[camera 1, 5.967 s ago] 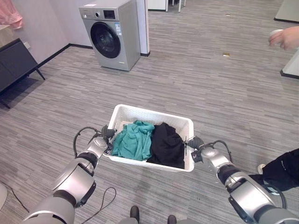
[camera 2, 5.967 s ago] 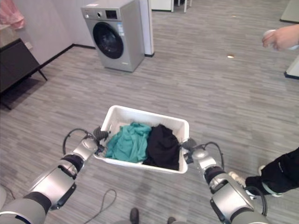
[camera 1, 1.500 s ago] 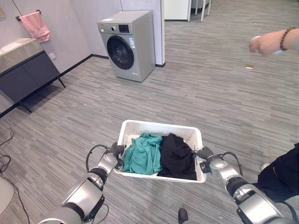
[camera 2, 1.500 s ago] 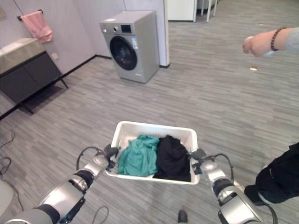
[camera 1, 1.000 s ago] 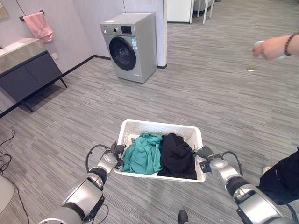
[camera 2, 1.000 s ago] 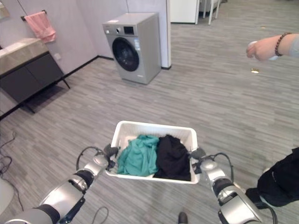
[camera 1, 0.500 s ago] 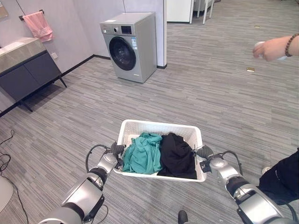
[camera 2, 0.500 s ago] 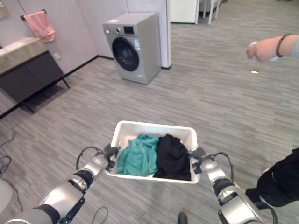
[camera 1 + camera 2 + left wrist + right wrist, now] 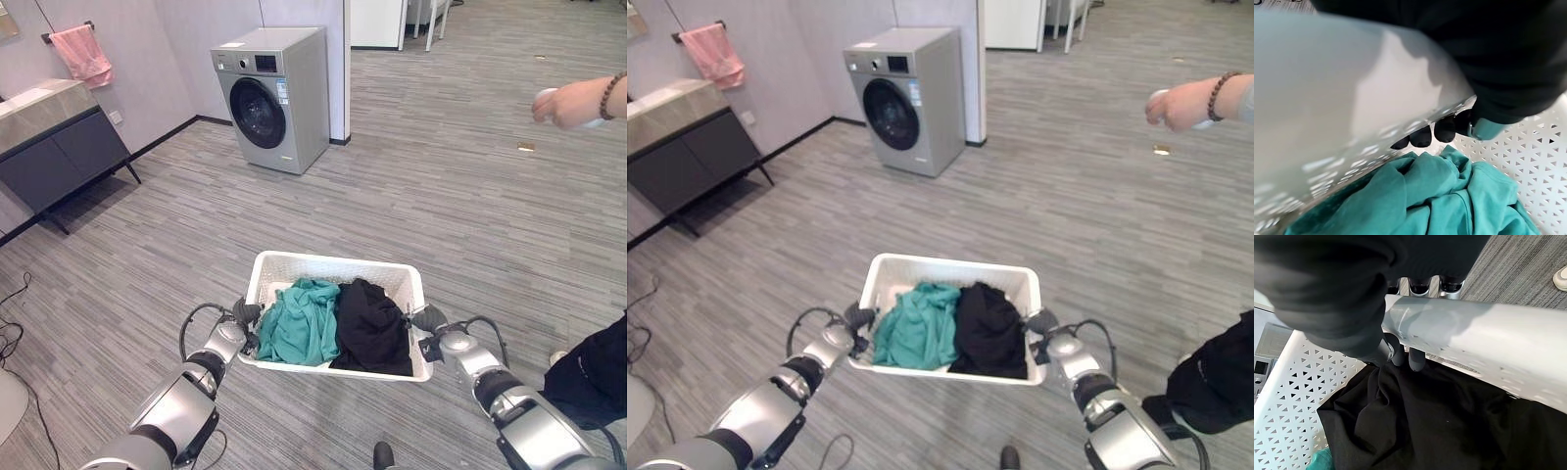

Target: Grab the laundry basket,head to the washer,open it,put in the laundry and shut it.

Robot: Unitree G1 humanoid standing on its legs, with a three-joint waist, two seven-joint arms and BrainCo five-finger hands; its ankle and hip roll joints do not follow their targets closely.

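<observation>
Both hands are hooked on the laundry basket: left hand has its dark fingertips curled over the rim on its side, right hand wraps the opposite rim the same way. Basket looks lifted off the floor, though that's hard to tell from above. Inside, a teal garment sits beside a black garment. So we're in the carrying step. The washer is well ahead to the left, door closed, so next is walking over there.
</observation>
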